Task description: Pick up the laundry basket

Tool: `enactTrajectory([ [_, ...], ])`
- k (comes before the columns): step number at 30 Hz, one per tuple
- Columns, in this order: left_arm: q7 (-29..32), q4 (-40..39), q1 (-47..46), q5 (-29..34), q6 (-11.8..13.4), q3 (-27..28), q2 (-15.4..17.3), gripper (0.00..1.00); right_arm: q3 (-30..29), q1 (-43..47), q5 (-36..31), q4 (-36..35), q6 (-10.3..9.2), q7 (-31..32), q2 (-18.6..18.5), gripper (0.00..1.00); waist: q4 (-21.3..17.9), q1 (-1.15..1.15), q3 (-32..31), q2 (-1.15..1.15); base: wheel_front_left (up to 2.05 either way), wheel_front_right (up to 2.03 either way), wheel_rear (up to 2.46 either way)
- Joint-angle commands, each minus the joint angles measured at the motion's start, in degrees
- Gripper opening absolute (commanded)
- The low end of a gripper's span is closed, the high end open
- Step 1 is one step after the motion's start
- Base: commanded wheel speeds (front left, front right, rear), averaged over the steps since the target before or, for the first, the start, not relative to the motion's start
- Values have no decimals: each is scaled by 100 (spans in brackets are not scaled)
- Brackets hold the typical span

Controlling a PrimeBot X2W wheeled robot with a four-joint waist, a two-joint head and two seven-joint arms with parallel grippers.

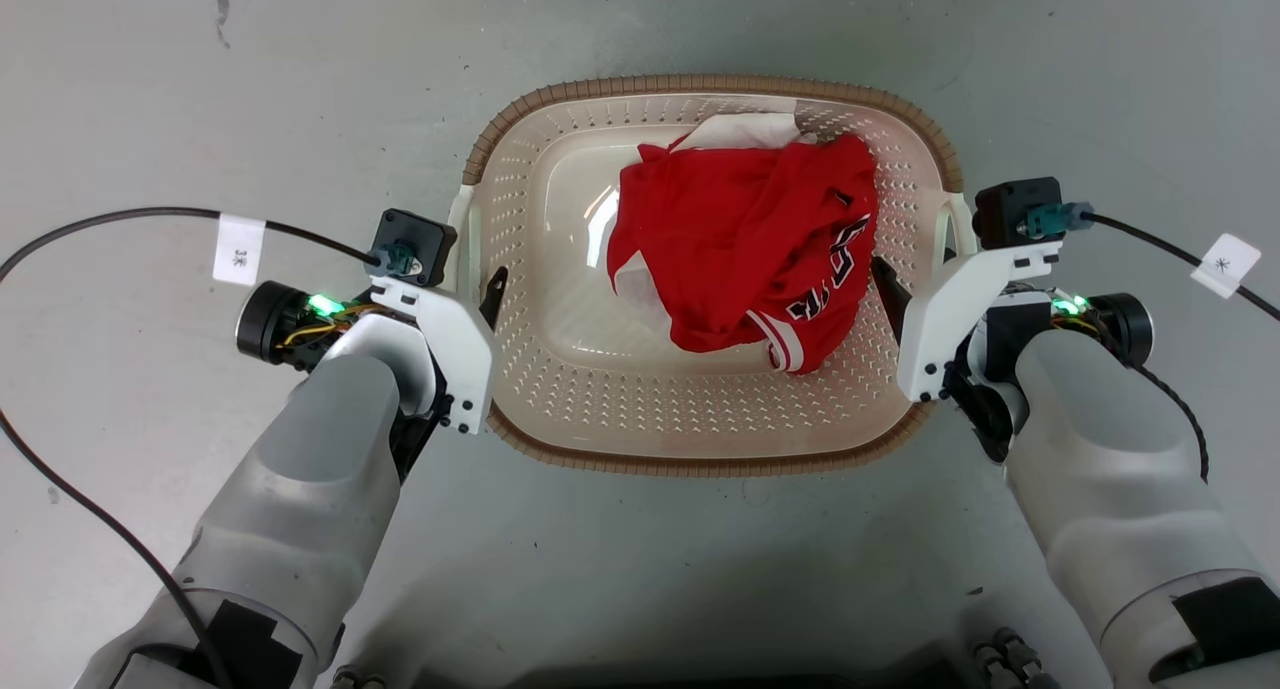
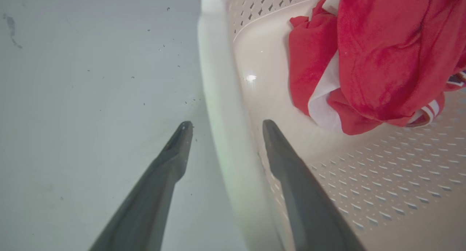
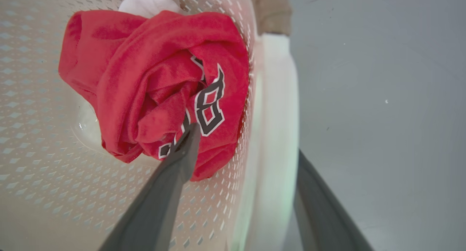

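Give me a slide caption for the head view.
The left gripper and right gripper, both open, straddle the laundry basket's opposite sides; a red jersey lies inside.

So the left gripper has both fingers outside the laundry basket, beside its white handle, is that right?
Not quite: the left gripper straddles the white handle of the laundry basket, one finger inside and one outside, as the left wrist view shows.

Letter "B" legible on red jersey (image 1: 745,239)

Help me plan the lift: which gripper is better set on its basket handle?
Left, slightly: the left gripper straddles the laundry basket's white handle cleanly, while the right gripper's inner finger sits close to the red jersey.
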Motion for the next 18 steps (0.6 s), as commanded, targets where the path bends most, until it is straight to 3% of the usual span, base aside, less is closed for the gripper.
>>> enactTrajectory([
  [1,45,-4,-82,-76,-6,-67,42,100,21,-116,-14,59,-3,3,-2,100,3,-1,7,0,0,0,0],
  [14,-44,31,-230,-812,-7,-932,202,100,309,-312,268,385,-4,25,-1,100,23,-1,36,0,0,0,0],
  [15,-34,44,-233,-861,-6,-971,189,39,320,-308,281,400,-4,51,-1,73,30,-1,34,0,0,0,0],
  [16,-26,44,-235,-910,-6,-1014,177,0,342,-300,285,409,-3,74,-1,20,38,-1,32,0,0,0,0],
  [17,-42,29,-241,-940,-6,-1070,176,0,379,-302,279,414,-3,76,0,0,45,-1,33,0,0,0,0],
  [18,-65,17,-250,-966,-3,-1123,195,0,410,-314,248,425,-3,64,-1,0,47,-1,34,0,0,0,0],
])
